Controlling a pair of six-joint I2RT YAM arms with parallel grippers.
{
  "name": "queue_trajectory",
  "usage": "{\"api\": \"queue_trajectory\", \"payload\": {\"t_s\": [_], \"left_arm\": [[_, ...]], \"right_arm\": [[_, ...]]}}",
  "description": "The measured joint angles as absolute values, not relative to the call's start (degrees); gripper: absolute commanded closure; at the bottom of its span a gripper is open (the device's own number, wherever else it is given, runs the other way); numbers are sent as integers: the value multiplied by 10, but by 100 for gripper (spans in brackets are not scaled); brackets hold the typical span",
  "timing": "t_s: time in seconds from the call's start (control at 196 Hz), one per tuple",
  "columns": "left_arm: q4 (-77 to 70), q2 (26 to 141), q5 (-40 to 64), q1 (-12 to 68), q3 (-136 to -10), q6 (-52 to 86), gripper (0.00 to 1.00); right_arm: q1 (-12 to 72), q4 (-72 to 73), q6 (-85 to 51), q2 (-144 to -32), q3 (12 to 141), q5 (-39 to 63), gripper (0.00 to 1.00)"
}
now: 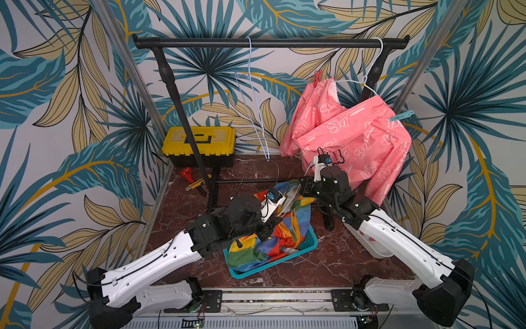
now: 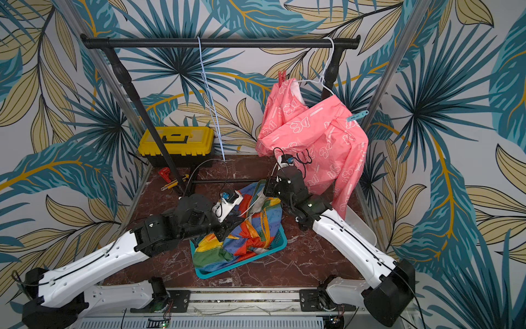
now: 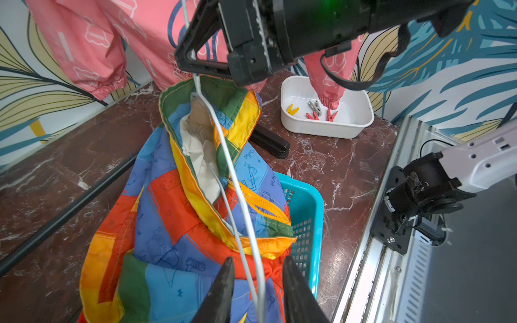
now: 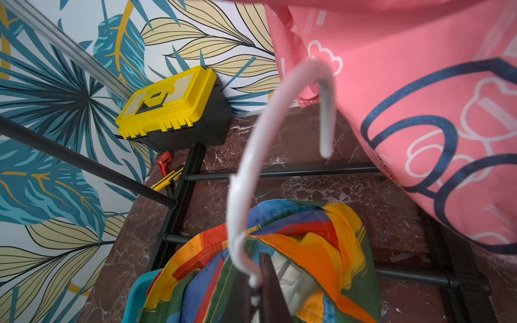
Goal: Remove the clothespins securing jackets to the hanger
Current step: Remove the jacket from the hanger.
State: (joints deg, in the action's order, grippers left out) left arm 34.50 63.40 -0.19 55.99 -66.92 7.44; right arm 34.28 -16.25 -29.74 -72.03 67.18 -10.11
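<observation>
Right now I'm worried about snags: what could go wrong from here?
The right hand grips the white hanger only at its hook, so it may twist or slip. The left hand straddles the hanger's wires above the rainbow jacket and may pinch cloth. The pink jacket dangles a cuff over the white tray, where pegs could catch.

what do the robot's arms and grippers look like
The left arm and right arm have smooth white shell links joined by bulky black motor housings, with a thin black cable running along each shell. Each wrist carries a white camera mount. The left gripper and right gripper have dark, tapered fingers.
</observation>
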Motion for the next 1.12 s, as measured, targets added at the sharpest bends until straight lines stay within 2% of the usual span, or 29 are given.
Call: {"api": "queue_trajectory", "payload": {"t_s": [0.153,0.22,0.291,0.445,0.501,0.552,0.726,0.92,1.037,1.124], "left_arm": [[345,635,8,548,-669,80,89],[347,635,10,544,-669,84,100],[352,635,9,539,-669,90,100],[353,632,6,534,-667,95,100],[351,623,3,531,-659,96,100],[350,603,3,527,-644,99,100],[340,512,23,518,-592,114,100],[347,429,53,517,-567,124,100],[389,370,48,517,-570,126,100],[454,329,42,518,-581,128,100]], "right_arm": [[346,-163,-293,-720,672,-103,100],[347,-163,-290,-720,672,-103,100],[347,-164,-286,-720,672,-106,100],[350,-164,-277,-719,672,-107,46],[352,-165,-270,-717,672,-109,35],[352,-170,-272,-713,672,-115,29],[312,-190,-279,-692,677,-92,20],[287,-184,-298,-676,678,-30,16],[281,-172,-312,-673,679,-5,12],[243,-171,-318,-668,678,-25,8]]}}
